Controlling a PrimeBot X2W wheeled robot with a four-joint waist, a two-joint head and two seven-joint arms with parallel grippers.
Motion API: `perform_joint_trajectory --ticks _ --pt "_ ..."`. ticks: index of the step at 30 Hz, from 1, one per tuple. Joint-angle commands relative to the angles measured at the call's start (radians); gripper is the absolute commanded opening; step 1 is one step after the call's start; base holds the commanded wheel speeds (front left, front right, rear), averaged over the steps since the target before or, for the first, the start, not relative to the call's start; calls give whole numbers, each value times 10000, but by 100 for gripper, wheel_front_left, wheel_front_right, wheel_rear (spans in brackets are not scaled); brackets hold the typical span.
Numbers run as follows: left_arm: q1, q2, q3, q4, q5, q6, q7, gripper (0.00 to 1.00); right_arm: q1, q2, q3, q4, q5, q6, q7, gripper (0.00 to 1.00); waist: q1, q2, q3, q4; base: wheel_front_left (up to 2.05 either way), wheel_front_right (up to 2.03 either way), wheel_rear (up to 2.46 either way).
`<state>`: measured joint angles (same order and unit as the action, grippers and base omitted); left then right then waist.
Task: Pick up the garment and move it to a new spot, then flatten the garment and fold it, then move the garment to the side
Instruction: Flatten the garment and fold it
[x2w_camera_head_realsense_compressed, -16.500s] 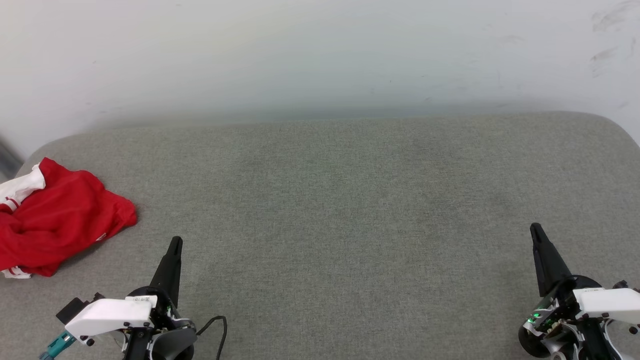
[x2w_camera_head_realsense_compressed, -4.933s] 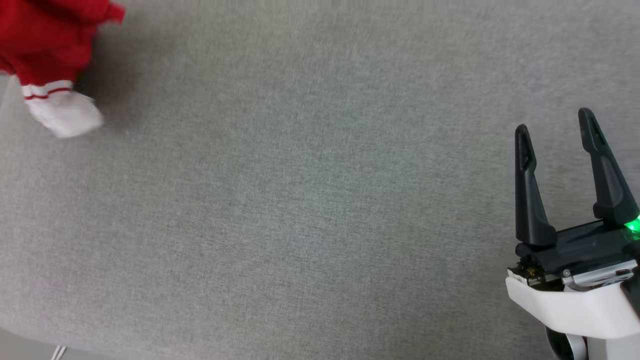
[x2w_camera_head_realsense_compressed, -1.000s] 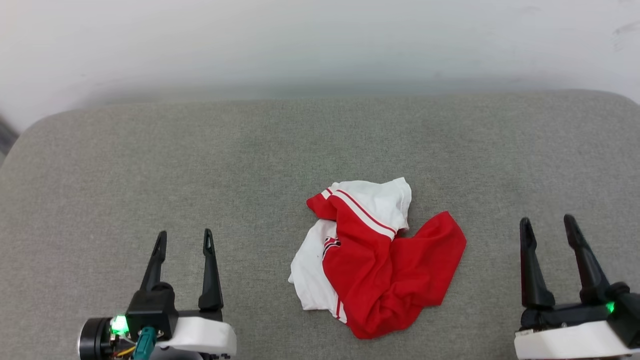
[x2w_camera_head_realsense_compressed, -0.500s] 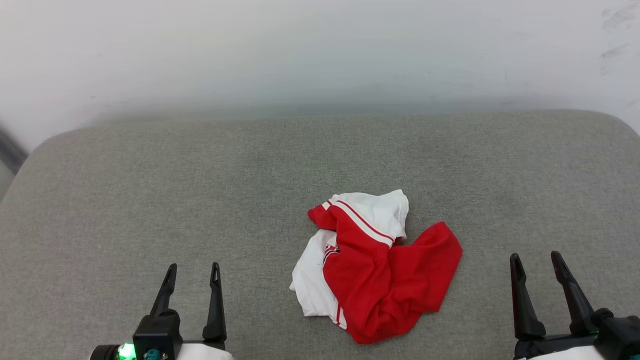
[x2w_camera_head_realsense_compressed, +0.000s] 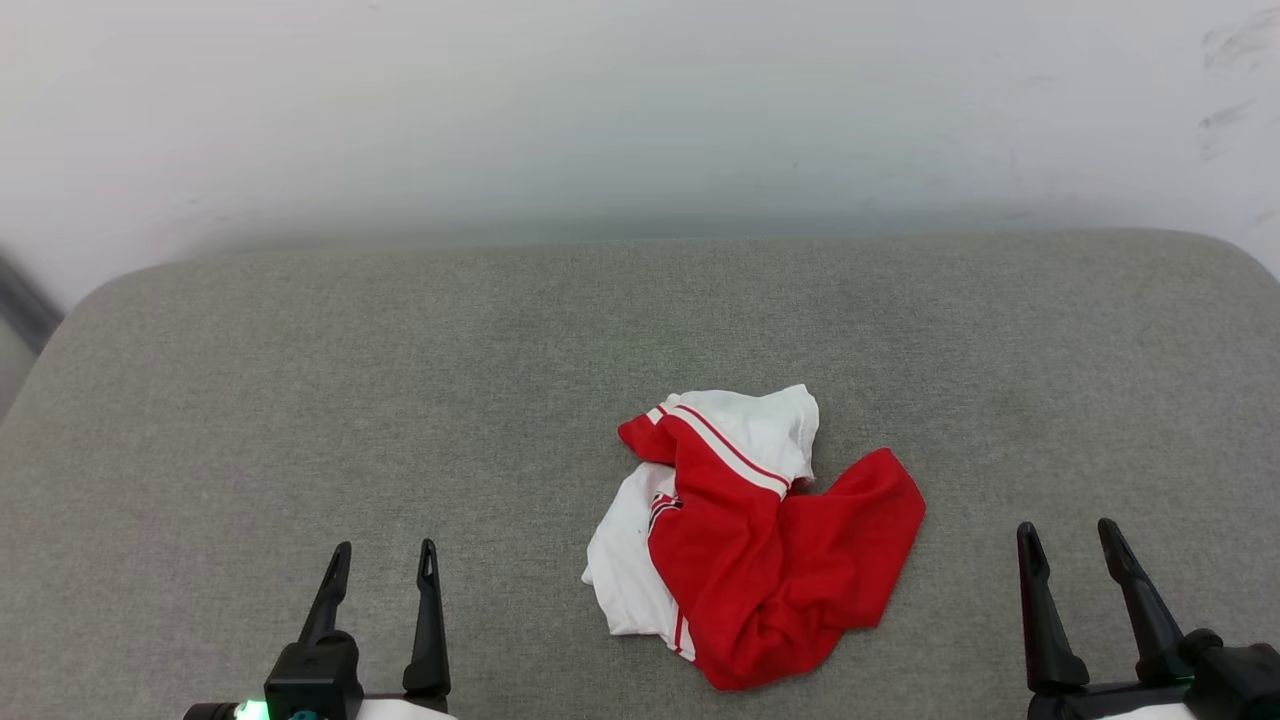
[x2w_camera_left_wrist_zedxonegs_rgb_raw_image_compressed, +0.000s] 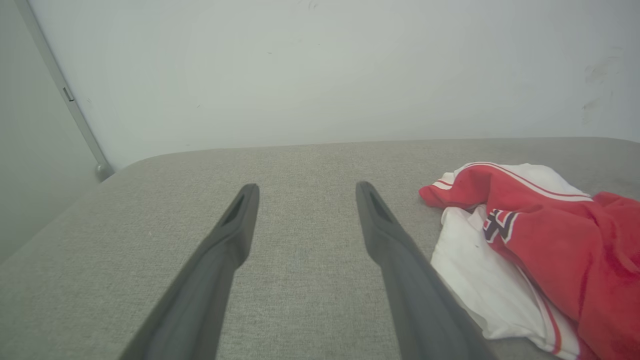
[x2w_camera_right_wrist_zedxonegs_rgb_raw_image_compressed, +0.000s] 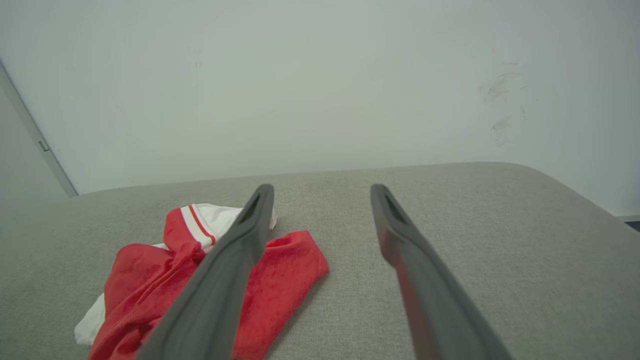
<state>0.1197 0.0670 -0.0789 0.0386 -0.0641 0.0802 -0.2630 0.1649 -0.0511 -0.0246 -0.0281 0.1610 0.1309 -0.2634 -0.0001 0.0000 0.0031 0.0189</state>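
The crumpled garment (x2w_camera_head_realsense_compressed: 780, 560) hides most of its print (x2w_camera_left_wrist_zedxonegs_rgb_raw_image_compressed: 500, 225); left end effector (x2w_camera_head_realsense_compressed: 385, 547) at seven o'clock, right end effector (x2w_camera_head_realsense_compressed: 1067, 526) at five, both wide, bases cropped.

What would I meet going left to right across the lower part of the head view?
The left gripper, two long dark fingers standing open → crumpled red-and-white jersey-style garment lying on the grey fabric cushion → right gripper, same dark fingers, also open.

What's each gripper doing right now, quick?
Left gripper: open, holding nothing.
Right gripper: open, holding nothing.
The garment lies loose between them.
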Motion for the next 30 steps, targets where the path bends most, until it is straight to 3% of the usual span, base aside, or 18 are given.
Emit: perform_joint_trajectory --ticks 1,14,21,30 --pt "139 -25 50 14 82 -27 -26 100 70 16 -3 17 95 -3 -20 100 1 0 5 -5 0 0 0" --pt "58 -142 220 67 160 -137 -26 100 -467 16 -27 -236 -33 -3 -20 100 1 0 66 7 0 0 0" --pt "-283 -160 177 14 181 -113 -26 100 -2154 16 168 -658 -1019 -3 -20 100 1 0 387 105 0 0 0" --pt "-832 -170 40 -129 112 -36 -26 100 -5627 -1453 1131 101 -1071 -3 -19 100 1 0 1186 351 0 0 0"
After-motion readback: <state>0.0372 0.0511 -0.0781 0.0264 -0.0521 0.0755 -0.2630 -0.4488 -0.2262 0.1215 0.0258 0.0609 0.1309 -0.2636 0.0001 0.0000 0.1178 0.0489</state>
